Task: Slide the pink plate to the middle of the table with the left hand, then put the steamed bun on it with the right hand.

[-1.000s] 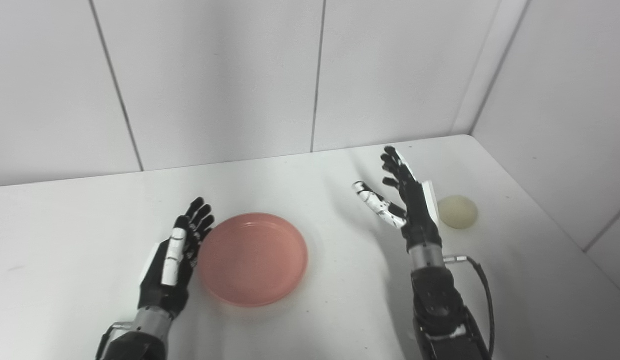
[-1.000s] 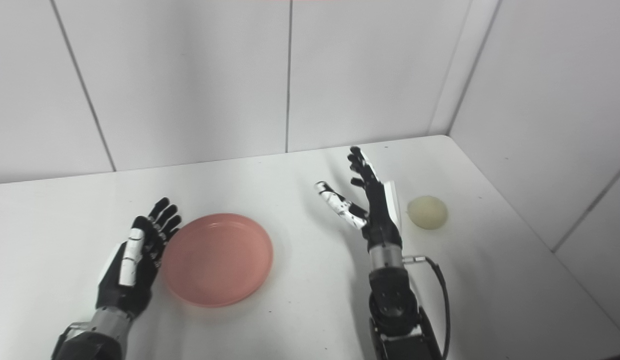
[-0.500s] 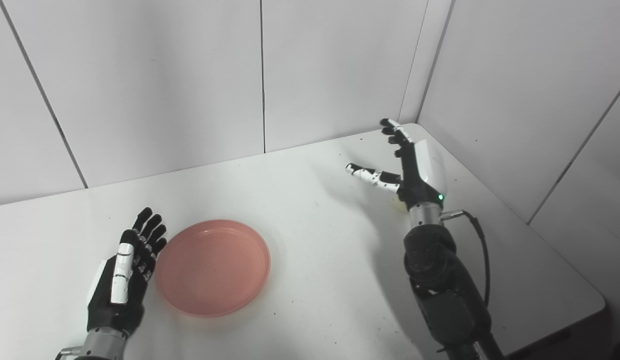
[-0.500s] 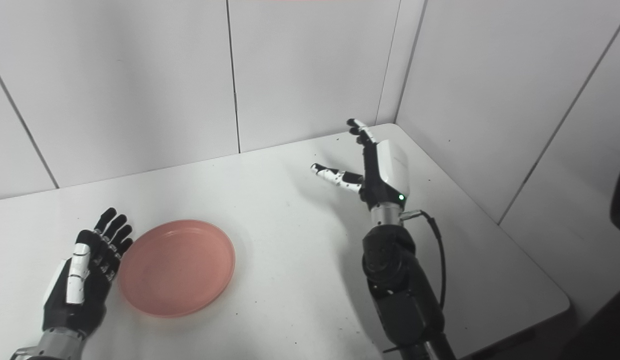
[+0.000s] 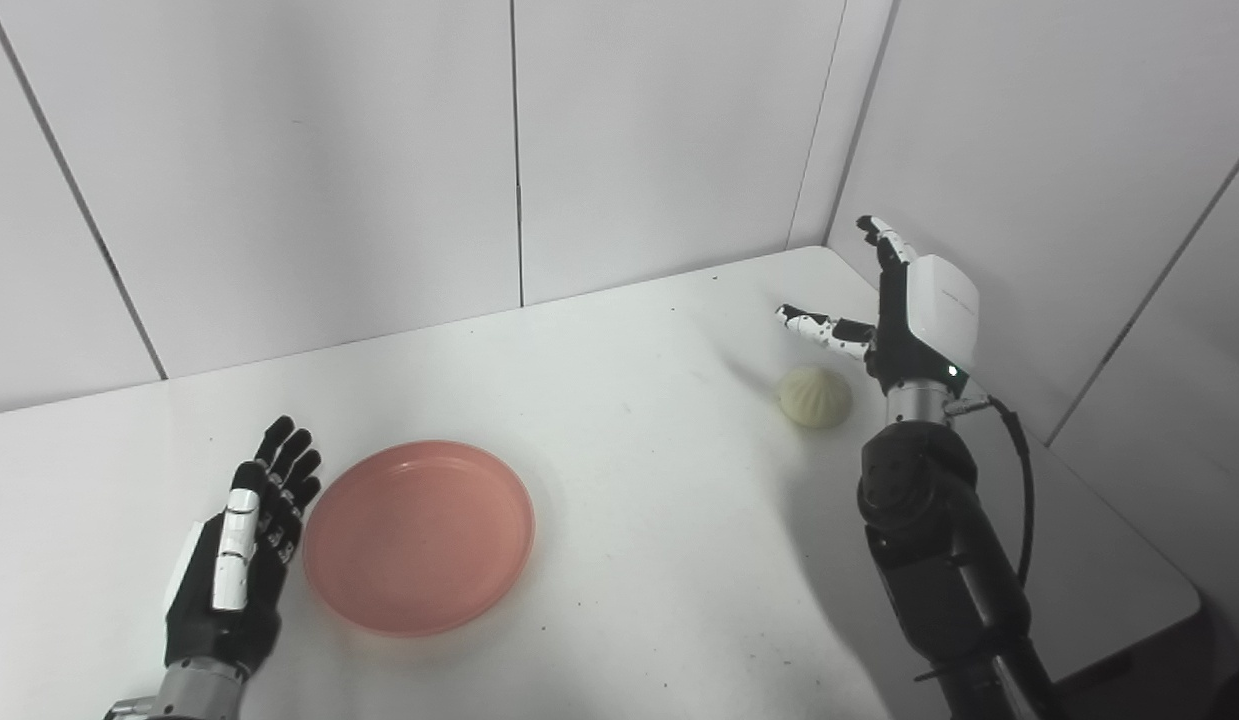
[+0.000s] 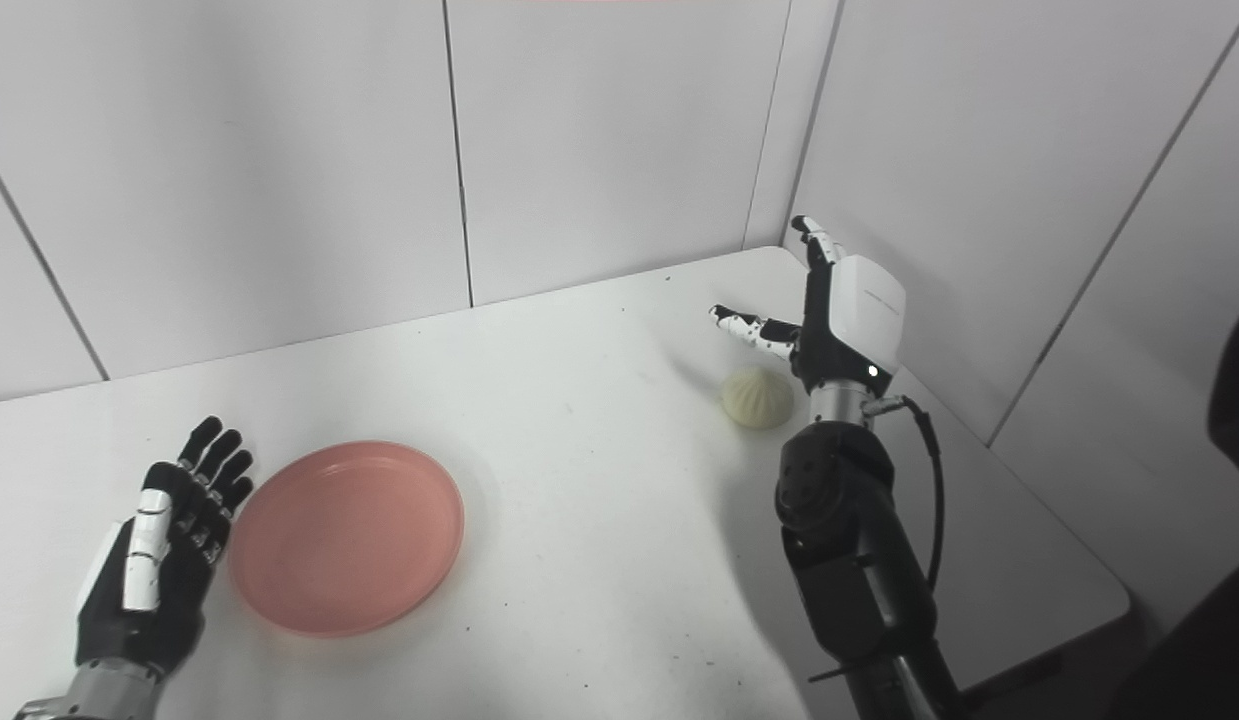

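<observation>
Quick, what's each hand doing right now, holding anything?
Left hand: open, empty, beside the pink plate.
Right hand: open, empty, raised beside the steamed bun.

Bare table (image 5: pixel 659 480) between pink plate (image 5: pixel 419 535) and steamed bun (image 5: pixel 815 397), walls (image 5: pixel 1029 180) close behind bun

Bright, even overhead light; soft shadow left of right hand (image 5: pixel 909 330) (faint one beside bun (image 5: pixel 815 397)); focus sharp throughout.

White table (image 5: pixel 659 560), small dark specks; white panelled walls (image 5: pixel 309 160) meeting at corner.
</observation>
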Robot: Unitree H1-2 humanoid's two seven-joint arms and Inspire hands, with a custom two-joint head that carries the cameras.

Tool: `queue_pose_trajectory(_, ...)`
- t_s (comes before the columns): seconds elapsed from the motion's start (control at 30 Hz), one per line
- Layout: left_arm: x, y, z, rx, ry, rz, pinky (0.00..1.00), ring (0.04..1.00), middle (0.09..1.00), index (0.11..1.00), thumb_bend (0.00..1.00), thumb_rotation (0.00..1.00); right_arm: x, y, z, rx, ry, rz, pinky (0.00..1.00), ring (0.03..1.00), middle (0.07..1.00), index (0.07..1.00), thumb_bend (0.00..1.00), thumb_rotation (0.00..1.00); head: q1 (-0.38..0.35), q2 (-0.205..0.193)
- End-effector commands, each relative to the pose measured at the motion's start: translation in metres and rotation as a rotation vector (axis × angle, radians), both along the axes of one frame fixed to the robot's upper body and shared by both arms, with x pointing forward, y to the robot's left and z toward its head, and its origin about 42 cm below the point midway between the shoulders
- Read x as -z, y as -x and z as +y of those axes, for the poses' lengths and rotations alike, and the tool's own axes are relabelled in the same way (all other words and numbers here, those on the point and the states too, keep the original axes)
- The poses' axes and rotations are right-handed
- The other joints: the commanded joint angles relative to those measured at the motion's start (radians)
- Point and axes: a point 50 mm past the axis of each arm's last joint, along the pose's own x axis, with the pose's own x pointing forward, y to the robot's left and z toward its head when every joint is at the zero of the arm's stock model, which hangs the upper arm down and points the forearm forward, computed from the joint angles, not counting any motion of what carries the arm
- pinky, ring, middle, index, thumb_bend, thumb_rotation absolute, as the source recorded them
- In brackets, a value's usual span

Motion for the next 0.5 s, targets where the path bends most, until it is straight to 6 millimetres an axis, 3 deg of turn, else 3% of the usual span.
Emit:
queue_pose_trajectory(0.0, 0.01, 0.0018, 0.0048, -0.006, 0.007, 0.009, 0.98, 0.97, 0.966, 0.922, 0.63, 0.88, -0.0205, -0.0018, -0.0104, 0.032, 0.058, -0.024, 0.71, 0.819, 0.84, 0.828, 0.78, 0.37, 0.002, 0.001)
queue_pose_trajectory(0.13, 0.0105, 0.0008, 0.0053, -0.009, 0.004, 0.018, 0.97, 0.959, 0.953, 0.908, 0.65, 0.88, -0.0176, -0.003, -0.013, 0.029, 0.024, 0.036, 0.71, 0.827, 0.851, 0.84, 0.79, 0.37, 0.001, 0.003)
queue_pose_trajectory(0.27, 0.0103, 0.0007, 0.0056, -0.001, -0.007, 0.015, 0.99, 0.965, 0.956, 0.912, 0.63, 0.91, -0.0155, -0.0039, -0.0111, 0.007, -0.021, 0.113, 0.62, 0.772, 0.824, 0.82, 0.83, 0.37, 0.002, 0.003)
queue_pose_trajectory(0.47, 0.009, 0.001, 0.0067, 0.007, -0.004, 0.017, 0.98, 0.966, 0.956, 0.914, 0.65, 0.88, -0.0156, -0.0025, -0.0086, -0.013, -0.042, 0.221, 0.59, 0.756, 0.805, 0.814, 0.85, 0.39, 0.003, 0.008)
